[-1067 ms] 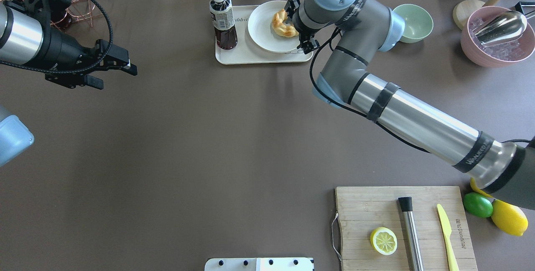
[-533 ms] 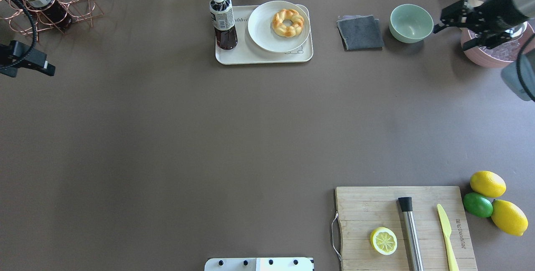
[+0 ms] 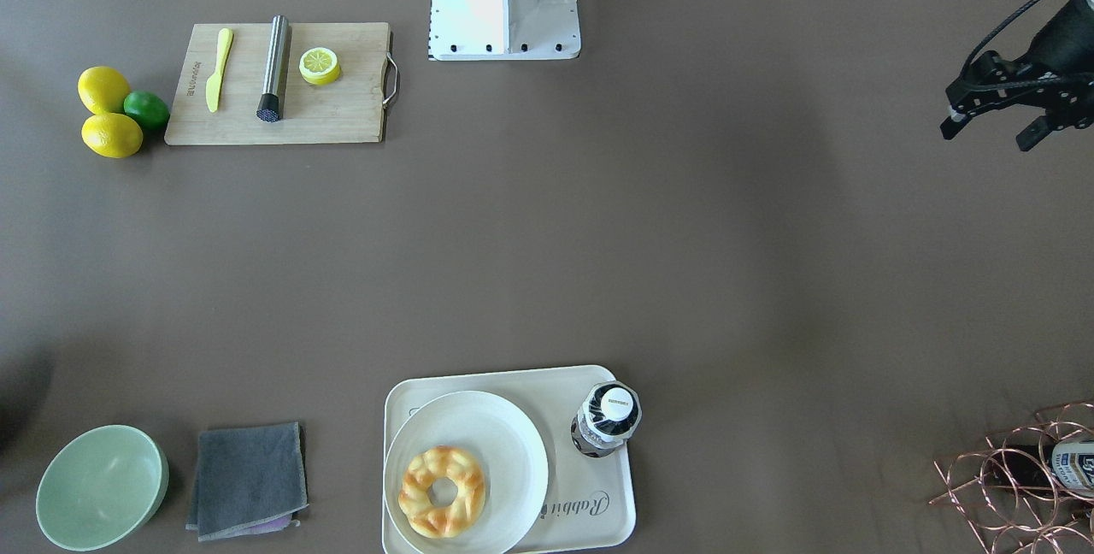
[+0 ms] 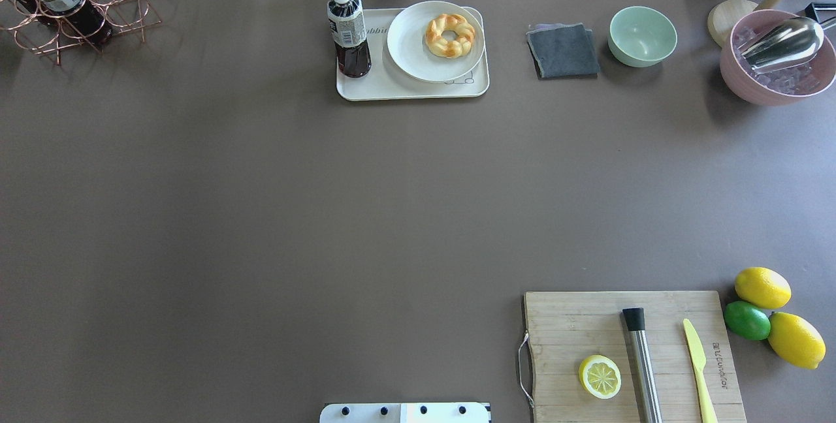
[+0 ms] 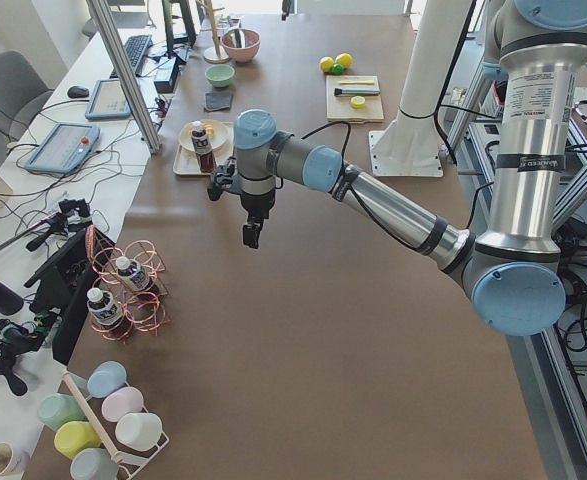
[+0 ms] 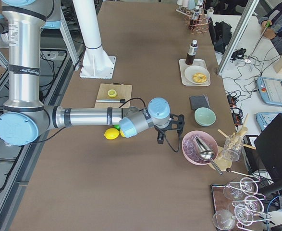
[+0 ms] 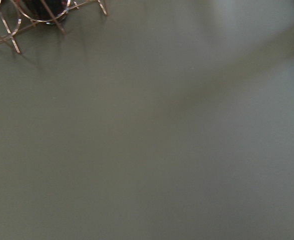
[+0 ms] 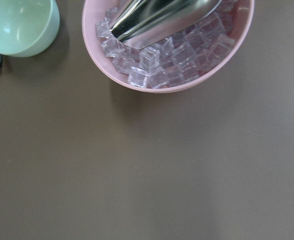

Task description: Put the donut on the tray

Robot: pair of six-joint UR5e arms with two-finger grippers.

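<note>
— Where is the donut (image 4: 450,36)?
— On the white plate (image 4: 413,57), which sits on the tray (image 4: 366,87) and covers part of its print.
— And the grippers?
— Left gripper (image 3: 990,137) spread wide, empty. The right gripper (image 6: 168,139) is also wide open and empty.

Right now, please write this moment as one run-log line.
donut: on plate | plate: on tray | left gripper: open, empty | right gripper: open, empty

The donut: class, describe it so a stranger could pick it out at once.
Find the cream tray at the table's far edge. Its round white plate, beside a bottle, holds the donut: the only golden-brown braided ring.
</note>
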